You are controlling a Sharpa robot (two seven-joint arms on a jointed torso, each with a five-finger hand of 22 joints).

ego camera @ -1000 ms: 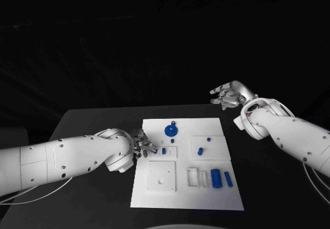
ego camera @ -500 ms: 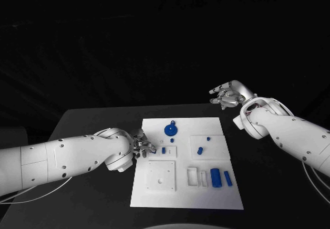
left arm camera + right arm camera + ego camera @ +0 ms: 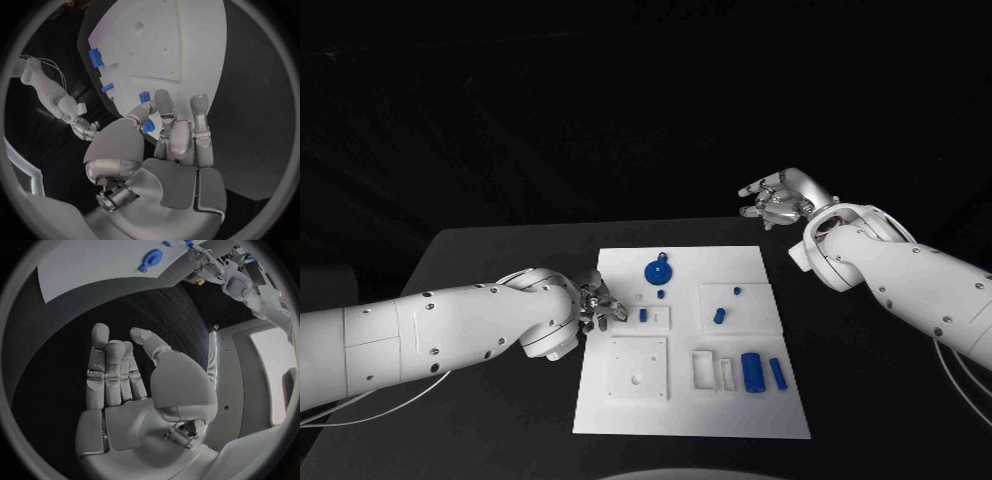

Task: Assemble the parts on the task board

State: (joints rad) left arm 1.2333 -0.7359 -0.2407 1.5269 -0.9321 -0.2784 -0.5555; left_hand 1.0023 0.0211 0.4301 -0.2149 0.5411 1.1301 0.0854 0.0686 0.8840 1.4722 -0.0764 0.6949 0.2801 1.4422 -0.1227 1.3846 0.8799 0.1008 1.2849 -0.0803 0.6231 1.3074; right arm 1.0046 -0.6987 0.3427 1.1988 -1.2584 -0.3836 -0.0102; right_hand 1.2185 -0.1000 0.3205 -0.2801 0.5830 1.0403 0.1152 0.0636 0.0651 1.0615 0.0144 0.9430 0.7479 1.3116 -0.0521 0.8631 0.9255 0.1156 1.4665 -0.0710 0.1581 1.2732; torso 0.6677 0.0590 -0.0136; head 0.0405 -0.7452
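- The black tabletop (image 3: 488,250) is carrying the white task board (image 3: 733,410) at its middle.
- The left robot hand (image 3: 602,305) is sitting at the board's left edge, fingers reaching onto the plate beside a small square recess (image 3: 651,319) holding a short blue peg (image 3: 643,316). In the left wrist view the fingers (image 3: 164,107) are lying close to a blue piece (image 3: 148,127); whether they are gripping it cannot be told.
- The right robot hand (image 3: 782,199) is hovering above the far right corner of the tabletop, well apart from the board, fingers half-curled and holding nothing.
- A blue round disc (image 3: 658,271) is lying near the board's far edge.
- Two blue cylinders (image 3: 753,373) are lying side by side at the near right.
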